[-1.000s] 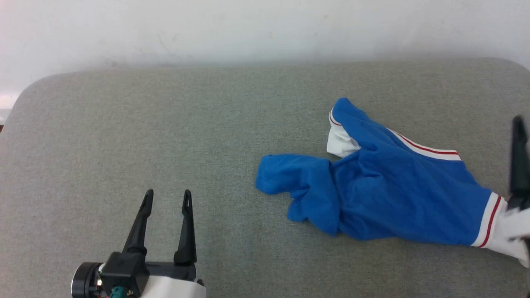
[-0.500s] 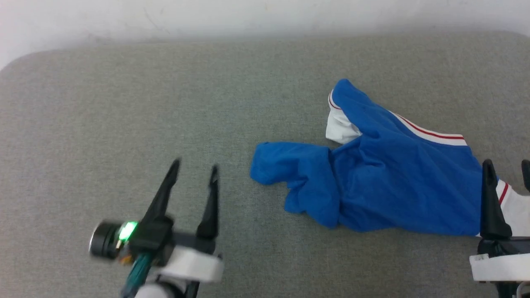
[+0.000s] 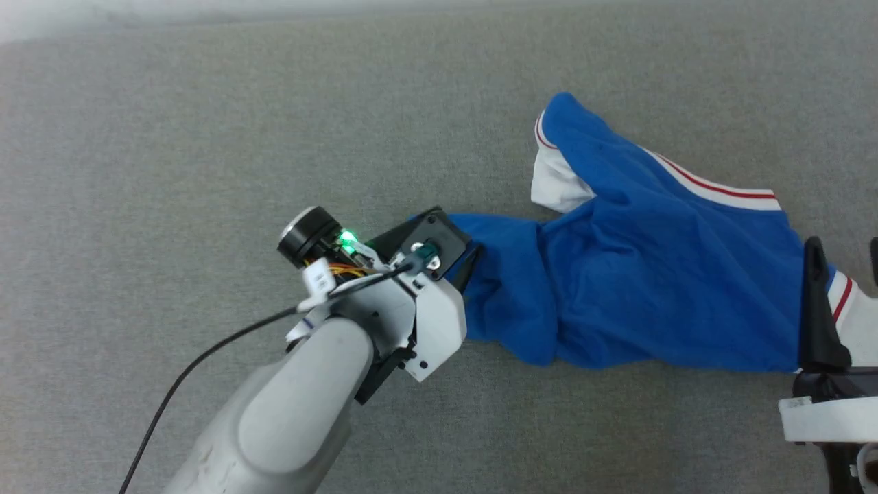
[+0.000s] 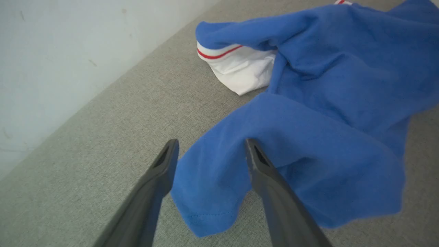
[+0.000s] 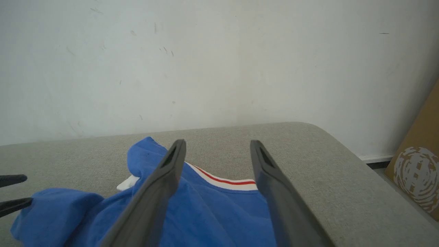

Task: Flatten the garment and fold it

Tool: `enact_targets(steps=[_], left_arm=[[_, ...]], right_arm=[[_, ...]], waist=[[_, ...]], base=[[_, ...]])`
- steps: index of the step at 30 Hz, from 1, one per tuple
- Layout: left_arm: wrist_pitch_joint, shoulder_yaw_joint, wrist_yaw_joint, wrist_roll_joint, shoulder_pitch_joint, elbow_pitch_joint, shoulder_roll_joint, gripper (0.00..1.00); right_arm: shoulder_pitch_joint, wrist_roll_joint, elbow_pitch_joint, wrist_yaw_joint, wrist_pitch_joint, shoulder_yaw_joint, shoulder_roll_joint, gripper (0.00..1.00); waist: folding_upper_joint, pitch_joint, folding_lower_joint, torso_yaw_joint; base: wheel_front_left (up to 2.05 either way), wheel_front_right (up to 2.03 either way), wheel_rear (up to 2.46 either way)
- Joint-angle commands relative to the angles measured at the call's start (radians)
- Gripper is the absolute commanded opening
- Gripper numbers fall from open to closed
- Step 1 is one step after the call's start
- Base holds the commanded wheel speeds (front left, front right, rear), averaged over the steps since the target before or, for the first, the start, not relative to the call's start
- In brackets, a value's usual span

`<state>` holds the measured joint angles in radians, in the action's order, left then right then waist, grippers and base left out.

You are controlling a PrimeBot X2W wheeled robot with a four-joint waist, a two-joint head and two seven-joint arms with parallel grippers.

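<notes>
Shirt [image 3: 651, 288] lies crumpled on the grey padded surface [image 3: 206, 137], right of centre in the head view. It is not flattened and not folded. A rolled blue lobe points to the robot's left. A white sleeve [image 3: 559, 192] with a red stripe pokes out on the far side, and a white band with a red stripe runs along the far right edge.

Left gripper [image 4: 211, 142]: fingers spread wide, nothing clamped. It sits at the tip of the blue lobe, whose hemmed edge lies in the gap between the fingers. One finger crosses in front of the cloth; contact cannot be judged. A black cable [image 3: 206, 357] trails along the forearm.

Right gripper [image 5: 217, 142]: fingers also apart, holding nothing. It is over the shirt's right end beside the striped cuff, pointing toward the white wall [image 5: 205, 68]. A brown cardboard sheet [image 5: 418, 164] stands beyond the surface's corner.
</notes>
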<state>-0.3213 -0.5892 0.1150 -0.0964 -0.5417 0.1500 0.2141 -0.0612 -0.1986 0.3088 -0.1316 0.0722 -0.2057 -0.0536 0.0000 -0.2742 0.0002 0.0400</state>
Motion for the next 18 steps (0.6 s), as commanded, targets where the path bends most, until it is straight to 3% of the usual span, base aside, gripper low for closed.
enact_targets(steps=[1,8,10,18], left_arm=[[-0.053,-0.040,0.010,-0.020,-0.047,0.063,0.000,1.00],[-0.164,-0.162,0.015,-0.101,-0.137,0.217,0.026,1.00],[-0.151,-0.185,0.015,-0.143,-0.156,0.233,0.031,0.03],[-0.010,-0.152,0.002,-0.239,-0.163,0.150,0.041,0.00]], right_arm=[[0.021,-0.010,-0.002,0.001,0.003,0.011,0.003,1.00],[0.046,-0.017,-0.014,0.001,0.012,0.022,0.003,1.00],[0.050,-0.019,-0.015,0.001,0.013,0.017,0.003,1.00],[0.049,-0.009,-0.025,0.001,0.009,0.010,0.003,1.00]], waist=[[0.0000,-0.043,-0.0002,0.020],[0.0000,-0.076,-0.0002,0.042],[0.0000,-0.080,-0.0002,0.042],[0.0000,-0.025,-0.0002,-0.026]], base=[[0.00,0.00,0.00],[0.00,0.00,0.00],[0.00,0.00,0.00],[0.00,0.00,0.00]])
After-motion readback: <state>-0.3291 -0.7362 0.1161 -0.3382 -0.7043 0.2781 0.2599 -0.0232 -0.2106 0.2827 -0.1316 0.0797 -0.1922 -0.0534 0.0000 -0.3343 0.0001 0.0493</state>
